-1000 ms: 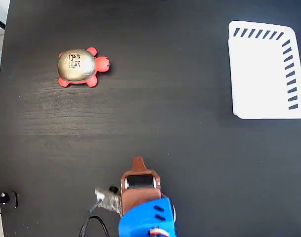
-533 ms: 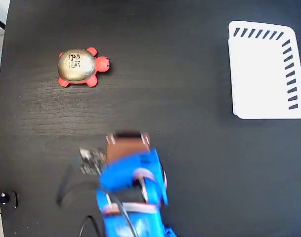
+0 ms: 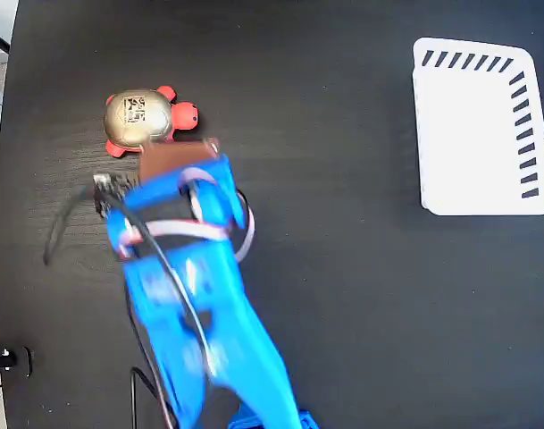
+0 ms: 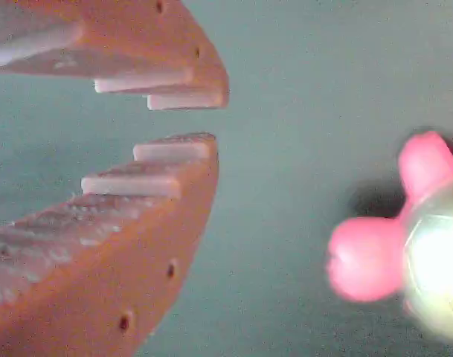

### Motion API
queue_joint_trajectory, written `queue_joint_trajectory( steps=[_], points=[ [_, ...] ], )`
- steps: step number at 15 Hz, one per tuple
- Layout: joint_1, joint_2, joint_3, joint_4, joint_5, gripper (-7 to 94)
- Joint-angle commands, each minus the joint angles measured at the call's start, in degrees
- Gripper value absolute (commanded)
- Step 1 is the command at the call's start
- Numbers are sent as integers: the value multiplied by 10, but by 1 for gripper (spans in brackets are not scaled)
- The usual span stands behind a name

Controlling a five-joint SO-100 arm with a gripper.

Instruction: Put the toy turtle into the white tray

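The toy turtle (image 3: 139, 121), with a golden shell and red-orange head and legs, lies on the dark table at the upper left of the fixed view. My gripper (image 3: 177, 155), brown on a blue arm, hovers just below and right of it, next to its head. In the wrist view the turtle (image 4: 405, 253) sits at the right edge, blurred, apart from my gripper (image 4: 211, 120). The jaws stand a narrow gap apart with nothing between them. The white tray (image 3: 477, 134) rests empty at the upper right, far from both.
The blue arm (image 3: 196, 304) crosses the lower left of the table, with a cable (image 3: 62, 223) trailing off to its left. The table's left edge (image 3: 5, 214) runs close to the turtle.
The arm has swung up and left from the table's bottom edge until the gripper is right beside the turtle. Turtle and tray have stayed in place.
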Motion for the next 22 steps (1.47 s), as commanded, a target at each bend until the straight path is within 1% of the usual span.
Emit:
queue_joint_trajectory(
  steps=[1,5,6,7,8,9,10,13,14,16,17,19,22],
  points=[
    [-35,-40,-137,24,9,0],
    [-65,-170,-282,26,1,1],
    [-68,-200,-323,40,7,1],
    [-68,-233,-372,60,11,4],
    [-66,-260,-405,73,12,15],
    [-66,-279,-426,85,12,29],
    [-66,-295,-442,98,13,38],
    [-68,-344,-491,128,22,53],
    [-69,-358,-502,135,24,53],
    [-74,-376,-512,142,30,59],
    [-76,-388,-527,152,33,59],
    [-76,-419,-567,166,36,64],
    [-77,-450,-589,163,34,64]
  ],
)
